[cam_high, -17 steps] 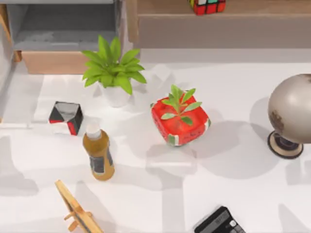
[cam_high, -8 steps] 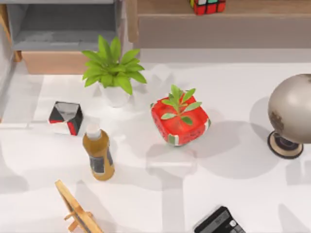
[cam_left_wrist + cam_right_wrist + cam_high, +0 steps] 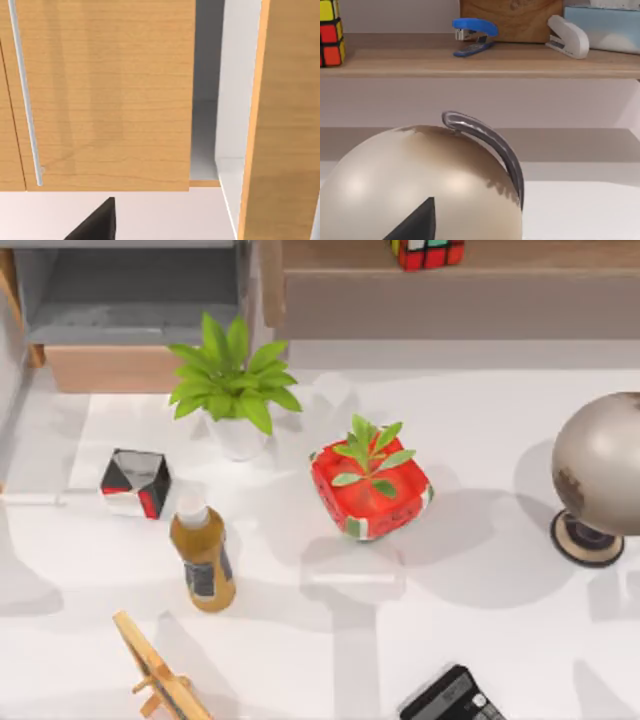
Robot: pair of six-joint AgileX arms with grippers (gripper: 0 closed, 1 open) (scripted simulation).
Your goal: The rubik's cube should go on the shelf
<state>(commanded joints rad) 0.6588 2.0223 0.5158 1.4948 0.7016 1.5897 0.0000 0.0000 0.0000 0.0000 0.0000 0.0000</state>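
— So, did anything shift in the last second?

— Hardly. Every object on the worktop (image 3: 480, 420) sits where it sat, and only the soft shadows at the left edge have slid a little. The rubik's cube (image 3: 427, 252) has not moved. It rests on the shelf (image 3: 530, 254), on the wooden ledge near its left end, above the grey-brown front panel.

— Then the job looks finished?

— I'd judge so. The cube is placed and nothing is touching it.

— And the arms?

— Both are pulled back. The left wrist camera faces a wooden cabinet door (image 3: 105, 95), with a dark wedge of the left end effector (image 3: 95, 225) low in its frame. The right end effector (image 3: 415, 222) hangs in front of the globe (image 3: 600, 465), looking over it at the shelf. I cannot tell whether either is spread or pressed together.

— What about the containers?

— The red planter (image 3: 372, 502) holds its green sprout (image 3: 370, 455). The white pot (image 3: 235, 438) holds a leafy plant. I see nothing inside the grey cubby (image 3: 130, 300). Along the shelf with the cube are a blue stapler (image 3: 472, 35), a white stapler (image 3: 567, 36) and a pale blue box (image 3: 605, 27).
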